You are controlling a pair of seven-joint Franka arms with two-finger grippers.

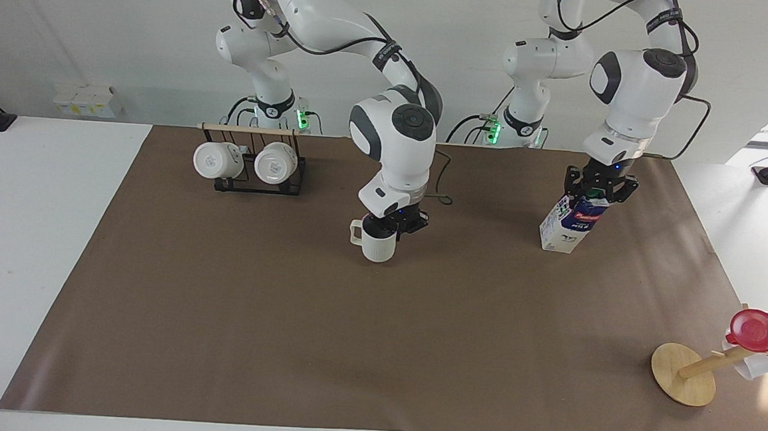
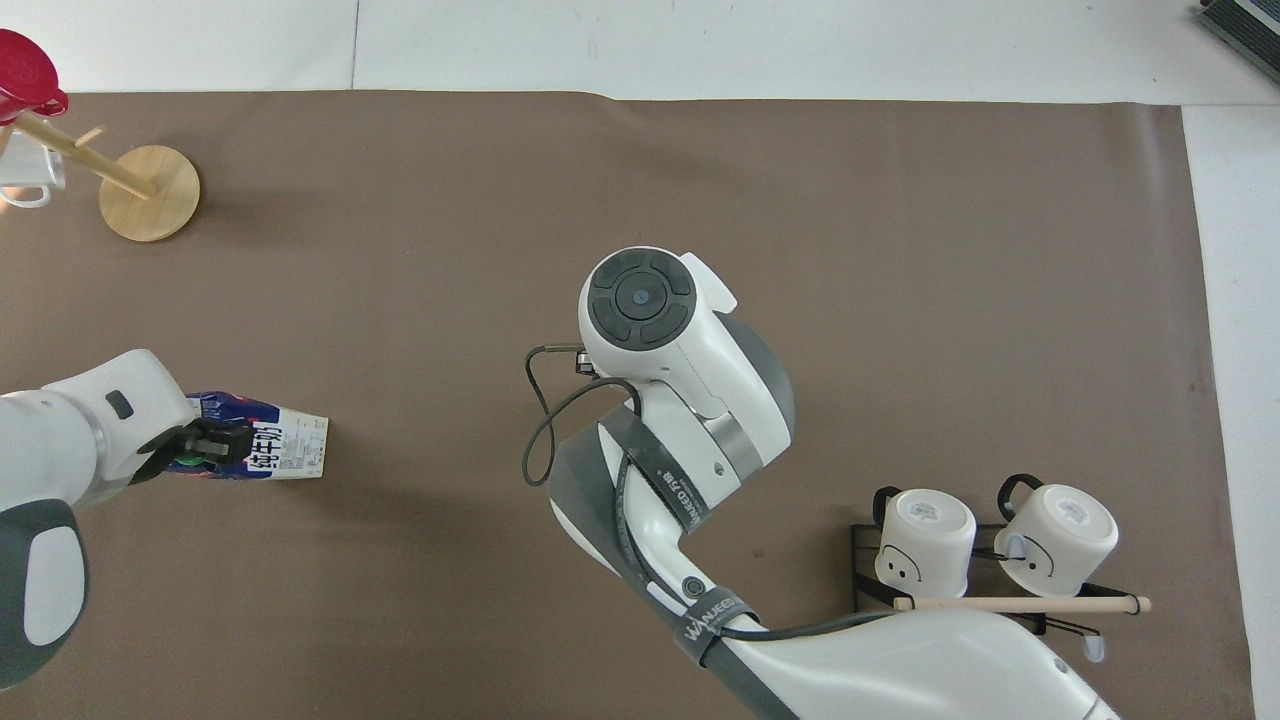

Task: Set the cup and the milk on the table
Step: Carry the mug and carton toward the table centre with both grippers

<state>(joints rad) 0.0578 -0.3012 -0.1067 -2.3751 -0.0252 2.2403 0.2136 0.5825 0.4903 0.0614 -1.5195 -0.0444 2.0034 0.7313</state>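
1. Cream-white and ribbed: talking about the cup (image 1: 378, 246) here, near the middle of the table (image 1: 416, 351), handle toward the right arm's end. Pinched at the rim by the right gripper (image 1: 393, 221), clamped tight on it. Hidden under the arm from overhead, so going by the facing view only.
2. Can't say for sure whether the base is touching the brown sheet or hanging just above it. Looks very low either way.
3. Over toward the left arm's end: the milk (image 1: 567, 223), bottom on the sheet and upright, green cap end up inside the left gripper (image 1: 599, 187). Fingers on either side of the carton top, but can't tell if actually squeezing or just flanking.
4. Reads like the set-down step for the cup, not let go yet, and the grasping step for the milk.
5. Next, probably: settle the cup flat, open up, lift straight off so as not to drag the rim. For the milk: finish closing on it, then lift it.
6. Well clear of all this: the rack (image 1: 247, 164) with two white mugs (image 1: 244, 161), plus the wooden stand (image 1: 683, 374) and red cup (image 1: 760, 332).
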